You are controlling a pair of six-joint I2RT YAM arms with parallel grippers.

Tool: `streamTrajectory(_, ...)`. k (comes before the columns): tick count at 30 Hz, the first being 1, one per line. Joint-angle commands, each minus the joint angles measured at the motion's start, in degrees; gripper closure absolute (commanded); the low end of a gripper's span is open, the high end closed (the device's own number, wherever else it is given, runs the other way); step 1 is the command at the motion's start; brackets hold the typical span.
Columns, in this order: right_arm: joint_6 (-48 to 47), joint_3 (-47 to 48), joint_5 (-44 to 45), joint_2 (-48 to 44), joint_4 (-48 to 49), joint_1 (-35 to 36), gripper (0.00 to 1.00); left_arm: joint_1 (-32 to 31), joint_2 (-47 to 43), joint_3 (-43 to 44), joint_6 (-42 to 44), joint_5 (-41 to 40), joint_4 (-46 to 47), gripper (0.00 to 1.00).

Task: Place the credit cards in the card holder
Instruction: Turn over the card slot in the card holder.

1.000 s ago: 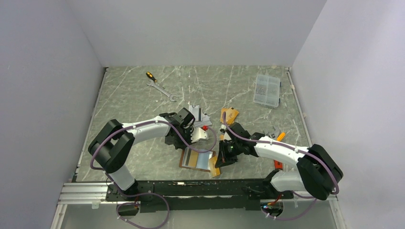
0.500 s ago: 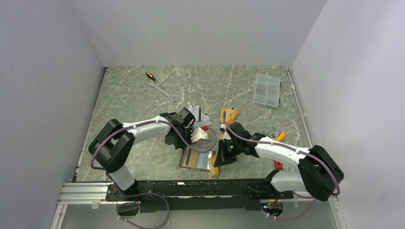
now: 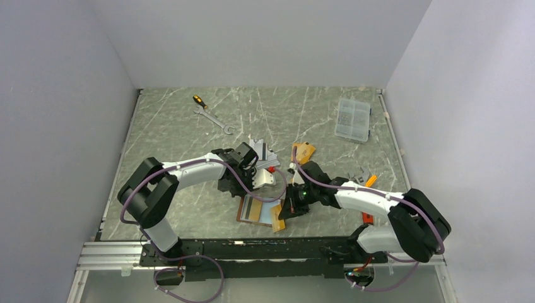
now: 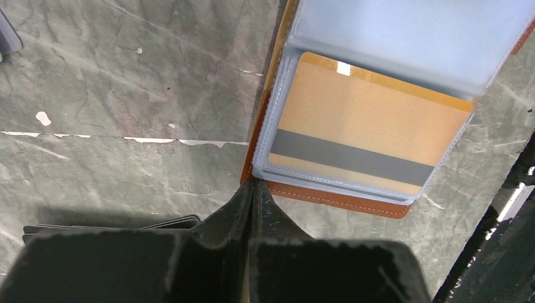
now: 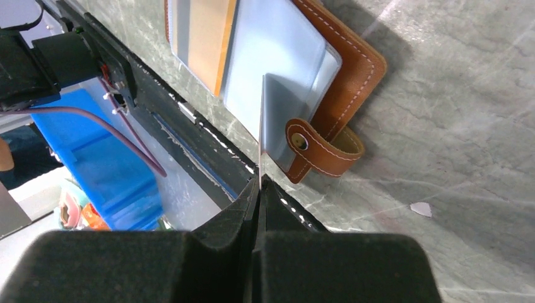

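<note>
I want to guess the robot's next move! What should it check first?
1. Wallet lying open: ok.
2. Gold card tucked inside the wallet: ok.
3. Right gripper shut on another gold card, holding it up: ok.
4. Left gripper shut at the wallet's corner: ok. Really pinching it: cannot tell.
5. Spare cards waiting on the table: ok.

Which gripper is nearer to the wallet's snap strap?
Right. The right gripper pinches a gold card beside the snap strap; the left gripper is shut at the opposite side of the wallet.
</note>
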Motion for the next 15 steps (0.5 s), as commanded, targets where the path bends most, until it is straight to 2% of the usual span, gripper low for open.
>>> streamTrajectory(1,-1.28,1.28,1.13,-1.00,-2.82,-0.76,1.00,-0.92,3.02,-1.45,0.98,0.30,-1.71,0.96)
streamTrajectory(8,-2.00,-2.41,1.27,-7.56,-7.40,-3.01,1.00,-0.97,3.50,-0.62,1.08,0.59,-2.13,0.98)
streamTrajectory(15,-2.24,-2.10,0.28,-5.54,-5.72,-3.07,1.00,-1.06,3.64,0.04,1.13,0.63,-2.75,0.98)
